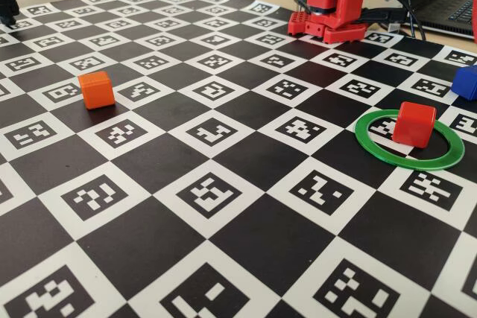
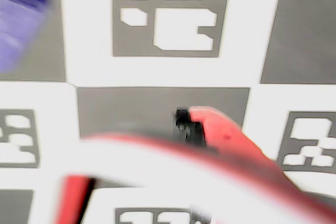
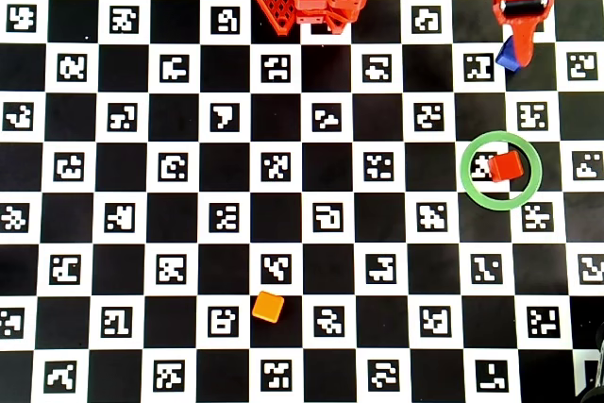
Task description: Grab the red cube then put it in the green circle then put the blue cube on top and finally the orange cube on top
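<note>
Red cube (image 3: 506, 166) sits inside green circle (image 3: 500, 171), near the board's (image 3: 302, 233) right edge. Blue cube (image 3: 509, 54) lies beneath the gripper (image 3: 521, 44); grip state indeterminate. Orange cube (image 3: 268, 307) toward near edge.

A black-and-white checkered mat (image 3: 302, 261) printed with square code markers covers the table. On it lie a green ring (image 3: 470, 192) with a red cube (image 3: 506, 166) inside it, a blue cube (image 1: 466, 82) near the mat's edge, and an orange cube (image 3: 268, 307) well apart from the others. The arm's red base (image 3: 307, 2) stands at the far edge.
</note>
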Available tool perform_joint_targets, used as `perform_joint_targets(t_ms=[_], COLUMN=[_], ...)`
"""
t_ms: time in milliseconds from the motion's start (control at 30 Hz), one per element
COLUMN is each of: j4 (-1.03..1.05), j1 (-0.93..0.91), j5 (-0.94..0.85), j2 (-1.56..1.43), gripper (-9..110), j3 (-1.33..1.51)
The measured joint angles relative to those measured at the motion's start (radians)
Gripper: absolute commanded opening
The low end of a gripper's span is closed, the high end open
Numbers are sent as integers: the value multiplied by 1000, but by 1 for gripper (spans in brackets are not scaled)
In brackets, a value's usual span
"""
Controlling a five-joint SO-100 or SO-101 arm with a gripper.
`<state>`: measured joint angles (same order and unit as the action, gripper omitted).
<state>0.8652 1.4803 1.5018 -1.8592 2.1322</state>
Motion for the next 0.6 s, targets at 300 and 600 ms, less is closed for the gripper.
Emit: perform_joint_targets(t_ms=[300,600], j4=[-57,-103], j1=[-14,-103], j5=[41,64], j2=[74,172], gripper=[41,40], j3=[-17,-31])
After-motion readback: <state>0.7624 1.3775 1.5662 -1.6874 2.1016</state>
